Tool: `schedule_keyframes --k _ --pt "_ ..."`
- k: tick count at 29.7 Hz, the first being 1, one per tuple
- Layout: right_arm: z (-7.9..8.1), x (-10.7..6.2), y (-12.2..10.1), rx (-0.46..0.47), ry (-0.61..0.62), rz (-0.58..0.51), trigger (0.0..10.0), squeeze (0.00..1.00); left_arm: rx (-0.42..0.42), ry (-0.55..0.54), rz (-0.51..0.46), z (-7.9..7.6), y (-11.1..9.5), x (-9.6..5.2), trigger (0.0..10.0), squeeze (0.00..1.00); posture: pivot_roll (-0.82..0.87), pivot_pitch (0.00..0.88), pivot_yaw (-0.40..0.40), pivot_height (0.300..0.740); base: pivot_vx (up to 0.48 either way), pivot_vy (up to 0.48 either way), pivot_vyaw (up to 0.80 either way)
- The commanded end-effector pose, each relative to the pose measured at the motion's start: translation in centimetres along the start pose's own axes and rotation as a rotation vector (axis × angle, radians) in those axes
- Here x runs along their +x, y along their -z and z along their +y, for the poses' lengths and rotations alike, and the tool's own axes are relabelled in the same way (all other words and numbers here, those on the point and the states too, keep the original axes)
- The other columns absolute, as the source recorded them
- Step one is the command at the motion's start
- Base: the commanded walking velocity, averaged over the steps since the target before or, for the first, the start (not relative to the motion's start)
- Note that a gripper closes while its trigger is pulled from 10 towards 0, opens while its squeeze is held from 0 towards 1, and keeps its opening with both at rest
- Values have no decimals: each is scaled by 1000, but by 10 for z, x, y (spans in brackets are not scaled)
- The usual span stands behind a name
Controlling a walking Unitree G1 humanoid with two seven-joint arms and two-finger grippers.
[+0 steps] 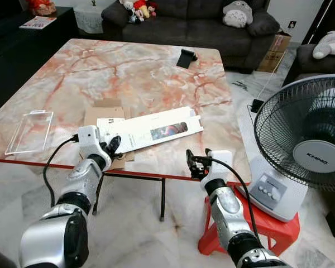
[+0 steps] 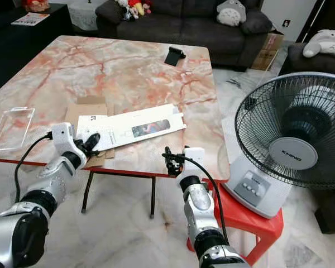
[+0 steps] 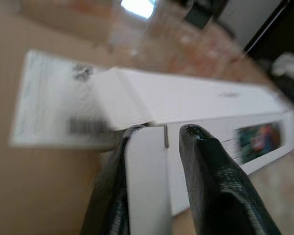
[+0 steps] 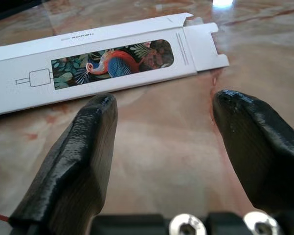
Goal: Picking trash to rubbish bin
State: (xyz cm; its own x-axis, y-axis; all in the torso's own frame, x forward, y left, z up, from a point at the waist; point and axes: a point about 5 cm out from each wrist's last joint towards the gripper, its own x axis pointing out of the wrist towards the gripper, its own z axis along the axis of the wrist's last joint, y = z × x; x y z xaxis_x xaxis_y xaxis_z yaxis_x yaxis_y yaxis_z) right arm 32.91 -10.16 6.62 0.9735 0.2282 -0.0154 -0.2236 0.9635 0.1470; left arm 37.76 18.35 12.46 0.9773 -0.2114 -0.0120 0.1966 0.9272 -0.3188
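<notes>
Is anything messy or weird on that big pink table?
Yes. A long white box lies askew near the table's front edge, its end flaps hanging open, partly over a flat piece of brown cardboard. The left gripper is at one end flap. A clear plastic tray lies nearby.

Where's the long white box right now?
The long white box lies on the marble table near its front edge, its left end at the left tool.

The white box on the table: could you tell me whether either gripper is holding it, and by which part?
The left gripper pinches the white box by its end flap. The right gripper is open, holding nothing.
</notes>
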Motion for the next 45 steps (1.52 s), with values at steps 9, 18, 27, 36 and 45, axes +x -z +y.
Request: schedule_keyframes --k 9,18,27,36,45 --pt "3 6 -6 -4 -2 -5 10000 0 -16 123 -90 -32 9 -2 0 0 -65 26 -53 740 0 0 0" --pt "5 9 -8 1 -2 -12 10000 0 -5 71 -129 -30 3 -4 10000 0 -55 12 -46 740 0 0 0" --pt "5 11 -13 9 8 -33 10000 0 152 15 -162 -34 9 -12 10000 0 -47 0 -42 740 0 0 0" --pt "1 12 -18 15 30 -66 10000 0 267 -53 -179 -38 21 -21 10000 0 -55 0 -39 740 0 0 0" --pt "-1 12 -19 9 34 -69 10000 0 345 -83 -250 -40 8 -18 10000 0 -55 0 -36 740 0 0 0"
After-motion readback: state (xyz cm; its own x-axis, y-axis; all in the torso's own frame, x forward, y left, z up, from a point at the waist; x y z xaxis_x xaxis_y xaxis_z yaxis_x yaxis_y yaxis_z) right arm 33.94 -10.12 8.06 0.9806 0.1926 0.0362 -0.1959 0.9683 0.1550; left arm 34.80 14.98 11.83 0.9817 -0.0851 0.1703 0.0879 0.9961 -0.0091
